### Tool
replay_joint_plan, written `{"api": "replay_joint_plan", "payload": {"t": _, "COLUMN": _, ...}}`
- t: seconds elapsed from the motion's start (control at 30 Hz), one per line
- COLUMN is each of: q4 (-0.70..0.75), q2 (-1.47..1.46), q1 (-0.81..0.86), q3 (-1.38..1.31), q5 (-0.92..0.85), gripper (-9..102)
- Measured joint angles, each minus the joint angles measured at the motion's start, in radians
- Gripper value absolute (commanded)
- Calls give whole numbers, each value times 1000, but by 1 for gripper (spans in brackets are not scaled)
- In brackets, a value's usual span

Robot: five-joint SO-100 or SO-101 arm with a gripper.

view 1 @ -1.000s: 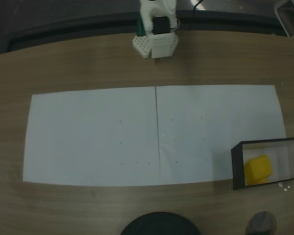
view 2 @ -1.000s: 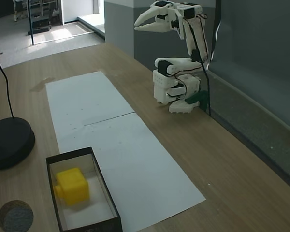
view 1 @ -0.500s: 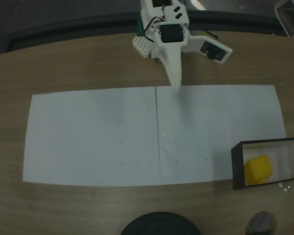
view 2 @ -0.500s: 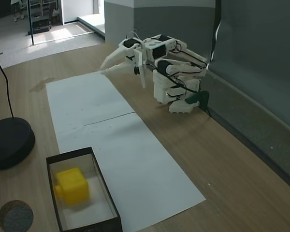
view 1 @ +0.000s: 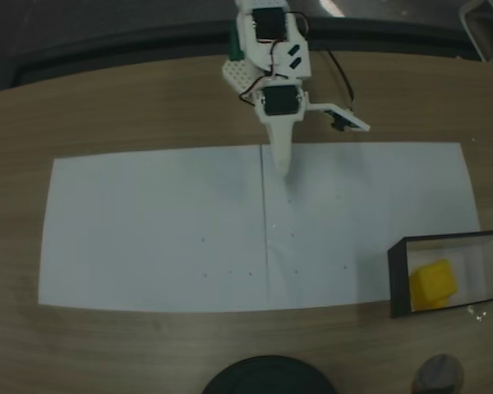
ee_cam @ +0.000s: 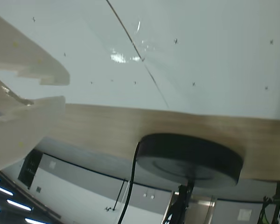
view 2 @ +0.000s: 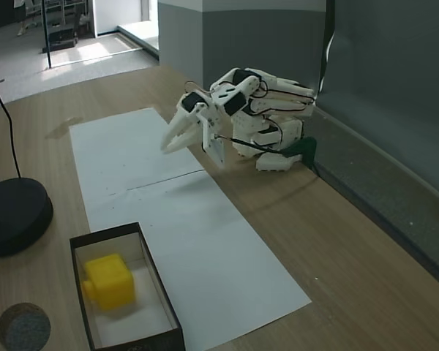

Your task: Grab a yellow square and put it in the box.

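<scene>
White paper sheet (view 1: 164, 230) lies on the wooden table (view 1: 107, 107), two pieces meeting at a seam that runs away from the arm's base. Bare wood borders the sheet on all sides; most of the sheet itself carries nothing but faint specks. The box (view 1: 398, 275) sits at the sheet's corner, lower right in a fixed view from above, partly over the paper edge onto the wood; in the other fixed view it sits at the near left (view 2: 154, 281). The yellow square (view 1: 434, 284) rests inside the box on its white floor, toward the wall nearest the sheet's outer edge (view 2: 110, 281). The gripper (view 1: 283, 168) hangs low over the seam at the sheet's edge nearest the base, tips angled down toward the paper (view 2: 170, 146), jaws slightly parted and holding nothing (ee_cam: 60, 88). It is well apart from the box. A round black lamp base (view 2: 11, 216) stands on the wood beyond the sheet's far long edge, near the box.
</scene>
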Motion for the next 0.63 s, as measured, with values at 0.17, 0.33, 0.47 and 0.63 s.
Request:
{"api": "replay_joint_plan", "payload": {"t": 0.17, "q4": 189, "q2": 0, "q1": 9, "q3": -6, "q5": 3, "gripper": 0}}
{"api": "replay_joint_plan", "payload": {"t": 0.33, "q4": 383, "q2": 0, "q1": 2, "q3": -41, "q5": 12, "gripper": 0}}
{"api": "replay_joint_plan", "payload": {"t": 0.47, "q4": 451, "q2": 0, "q1": 0, "q3": -55, "q5": 12, "gripper": 0}}
{"api": "replay_joint_plan", "payload": {"t": 0.63, "q4": 454, "q2": 0, "q1": -2, "q3": -55, "q5": 12, "gripper": 0}}
